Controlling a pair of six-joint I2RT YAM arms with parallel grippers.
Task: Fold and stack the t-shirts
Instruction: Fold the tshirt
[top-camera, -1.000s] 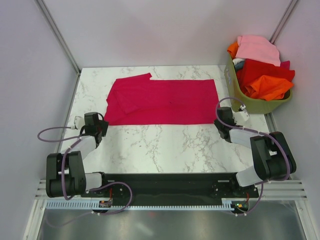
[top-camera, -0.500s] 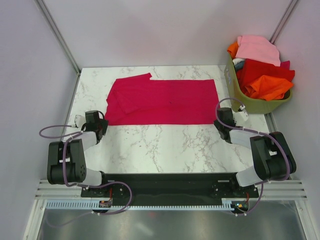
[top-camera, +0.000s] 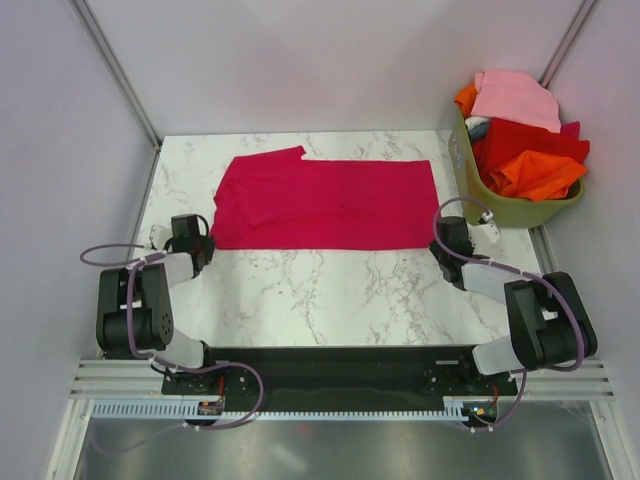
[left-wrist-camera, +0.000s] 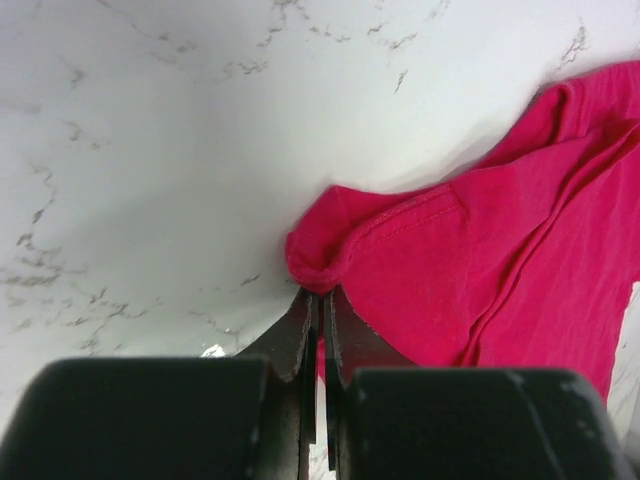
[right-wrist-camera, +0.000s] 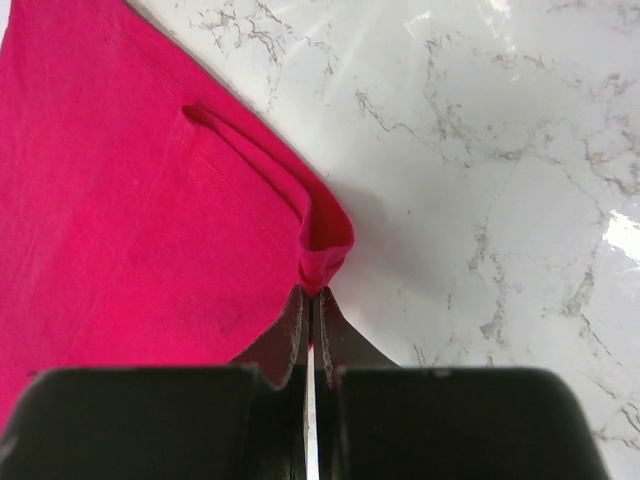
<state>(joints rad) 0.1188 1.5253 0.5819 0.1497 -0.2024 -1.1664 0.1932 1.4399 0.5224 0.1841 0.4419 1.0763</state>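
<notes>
Pinching the near left corner of the crimson t-shirt, my left gripper is clamped on a bunched fold of cloth; my right gripper is clamped on the near right corner. I see the shirt spread flat on the tabletop, left of the basket, which holds pink, red and orange t-shirts.
</notes>
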